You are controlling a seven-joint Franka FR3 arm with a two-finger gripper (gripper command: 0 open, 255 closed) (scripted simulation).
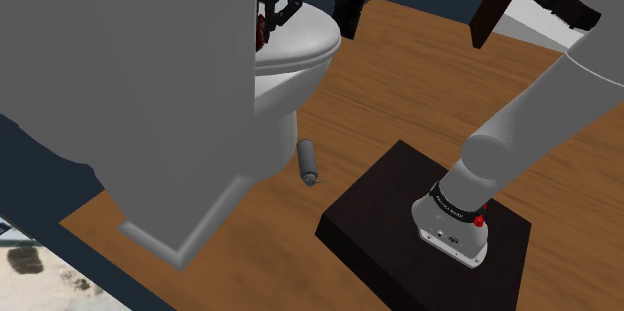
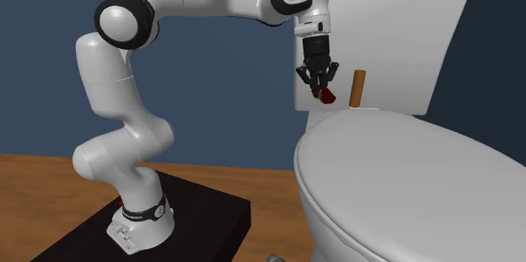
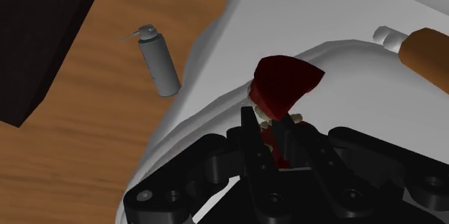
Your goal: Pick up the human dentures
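In a bathroom with a wooden floor (image 1: 420,69) and a white toilet (image 2: 405,184), the black gripper (image 2: 320,88) hangs just above the lid's rear, its fingers clamped on the dark red dentures (image 3: 288,82), which appear lifted clear, so the pick looks nearly complete.

The arm (image 2: 126,117) rises from a black stand (image 2: 215,218) on a wood floor (image 2: 42,176) and reaches over a white toilet (image 2: 405,176). Its gripper (image 2: 319,85) points down, clasping dark red dentures (image 2: 325,94) before the tank (image 2: 396,41), near an upright brown cylinder (image 2: 359,88)
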